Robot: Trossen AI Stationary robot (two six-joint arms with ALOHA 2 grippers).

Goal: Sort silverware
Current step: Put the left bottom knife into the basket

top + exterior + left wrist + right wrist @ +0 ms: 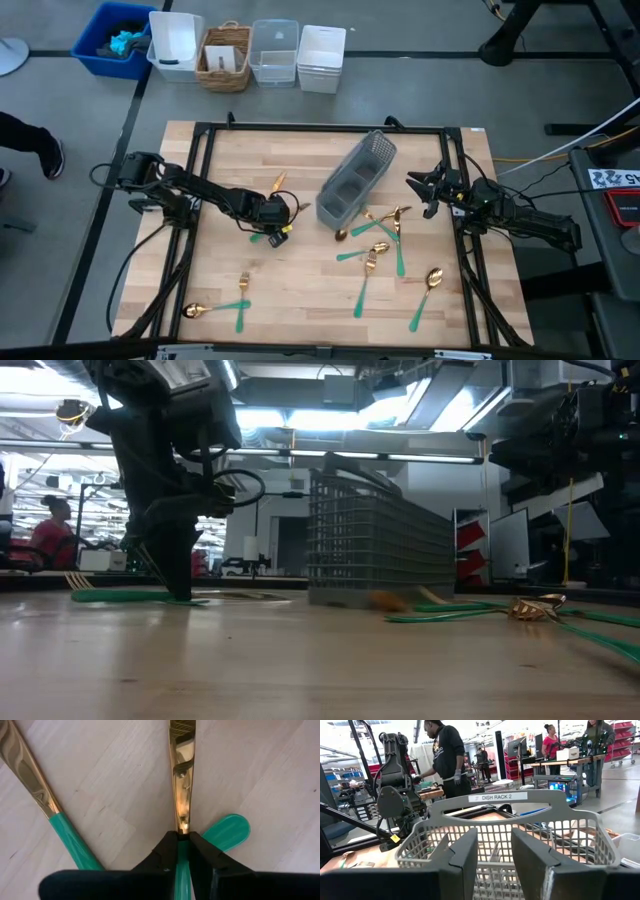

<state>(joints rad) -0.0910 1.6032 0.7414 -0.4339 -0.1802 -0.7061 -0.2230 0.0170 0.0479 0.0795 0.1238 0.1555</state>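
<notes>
The silverware has gold heads and teal handles. It lies scattered on the wooden table: a cluster (378,238) near the grey mesh caddy (355,178), and others toward the near edge (243,285). My left gripper (272,215) stands at mid-table, pointing down and shut on one piece (181,780). A second piece (30,775) lies beside it, and a teal handle end (230,831) shows behind the fingers. My right gripper (418,188) is open, to the right of the caddy (520,827) and facing it without touching. My left gripper pinches the piece between both fingers on its teal handle (182,851), right where the handle meets the gold head. The fingers (162,852) come from above, pointing down, with their tips down at the tabletop (180,592). The gold head points right, toward the caddy. The piece is not lifted yet.
A blue bin (112,40), a white tub (175,45), a wicker basket (226,58) and clear and white containers (298,55) stand beyond the table's far edge. A black frame (320,128) borders the tabletop. People work in the room behind.
</notes>
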